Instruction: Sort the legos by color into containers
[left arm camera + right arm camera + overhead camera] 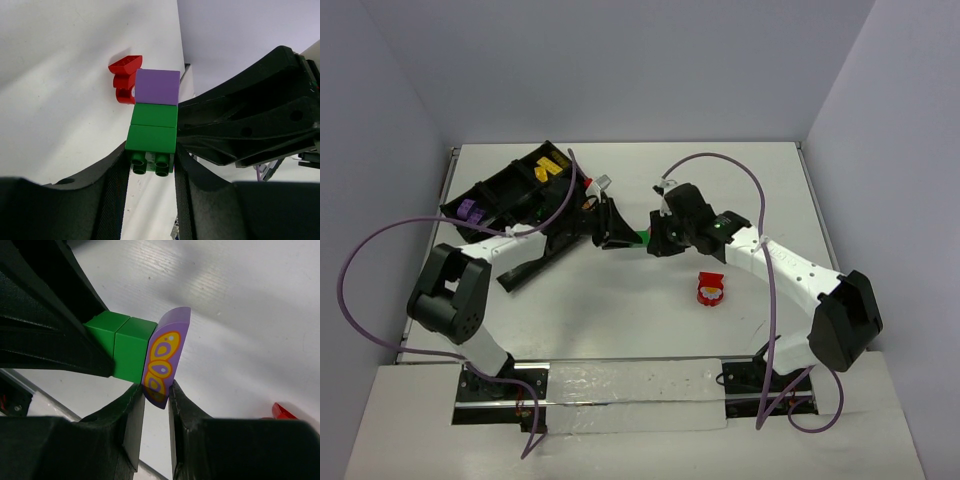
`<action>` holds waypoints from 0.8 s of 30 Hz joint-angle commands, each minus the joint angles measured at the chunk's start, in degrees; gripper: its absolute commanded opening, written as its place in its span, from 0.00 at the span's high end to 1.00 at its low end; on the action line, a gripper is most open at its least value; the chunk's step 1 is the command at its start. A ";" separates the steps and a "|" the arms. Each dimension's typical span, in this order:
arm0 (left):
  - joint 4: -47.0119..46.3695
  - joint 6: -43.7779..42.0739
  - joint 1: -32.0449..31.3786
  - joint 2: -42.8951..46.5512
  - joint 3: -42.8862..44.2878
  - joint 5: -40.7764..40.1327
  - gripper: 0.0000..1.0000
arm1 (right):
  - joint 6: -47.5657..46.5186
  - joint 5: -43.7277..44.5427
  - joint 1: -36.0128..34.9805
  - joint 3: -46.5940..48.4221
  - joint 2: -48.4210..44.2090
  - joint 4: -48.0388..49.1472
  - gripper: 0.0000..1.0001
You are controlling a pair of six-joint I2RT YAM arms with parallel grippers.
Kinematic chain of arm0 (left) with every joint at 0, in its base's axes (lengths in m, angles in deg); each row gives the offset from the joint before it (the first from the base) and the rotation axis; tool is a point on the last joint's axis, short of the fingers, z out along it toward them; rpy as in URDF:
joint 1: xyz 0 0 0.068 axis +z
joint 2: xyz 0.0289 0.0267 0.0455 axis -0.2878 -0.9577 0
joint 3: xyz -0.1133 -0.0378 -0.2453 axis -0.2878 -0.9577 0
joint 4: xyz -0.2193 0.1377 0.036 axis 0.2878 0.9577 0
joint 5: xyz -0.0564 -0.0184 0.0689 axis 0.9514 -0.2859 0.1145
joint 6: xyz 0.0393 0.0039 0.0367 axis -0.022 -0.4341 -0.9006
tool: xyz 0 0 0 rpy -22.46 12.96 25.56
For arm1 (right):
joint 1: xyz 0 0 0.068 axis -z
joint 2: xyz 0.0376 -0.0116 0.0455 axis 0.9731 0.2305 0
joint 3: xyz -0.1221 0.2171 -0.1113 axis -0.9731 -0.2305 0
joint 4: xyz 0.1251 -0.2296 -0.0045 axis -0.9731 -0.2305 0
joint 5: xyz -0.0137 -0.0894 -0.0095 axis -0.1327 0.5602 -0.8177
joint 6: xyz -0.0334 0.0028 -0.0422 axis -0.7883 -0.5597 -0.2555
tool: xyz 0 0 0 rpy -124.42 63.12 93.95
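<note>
A green bar [152,132] with a purple end [157,86] hangs above the table between both grippers. My left gripper [151,156] is shut on its green end, with a finger pressed against each side. My right gripper [156,392] is shut on the purple end piece [162,357], which bears yellow ovals, next to the green blocks [122,342]. From above, the grippers [610,228] [660,235] meet at mid-table with a sliver of green [642,238] between them. A red-and-white lego [710,290] lies on the table to the right. The black tray [505,195] holds a yellow lego [553,167] and a purple one [470,211].
A red brick [125,79] shows behind the bar in the left wrist view. A small red part of my left gripper shows by the tray's right side. A black strip [525,268] lies in front of the tray. Purple cables loop over both arms.
</note>
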 commanded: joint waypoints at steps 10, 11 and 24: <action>9.94 -7.50 7.96 8.96 -1.67 -0.68 1.00 | 10.53 6.36 3.26 -6.79 -3.25 4.95 1.00; 12.28 -8.57 8.10 9.30 -1.07 -1.35 1.00 | 10.73 6.29 3.26 -6.85 -2.92 4.88 1.00; 30.38 -15.19 12.83 9.87 3.98 -13.83 1.00 | 6.44 6.37 0.29 -3.30 8.82 -1.01 1.00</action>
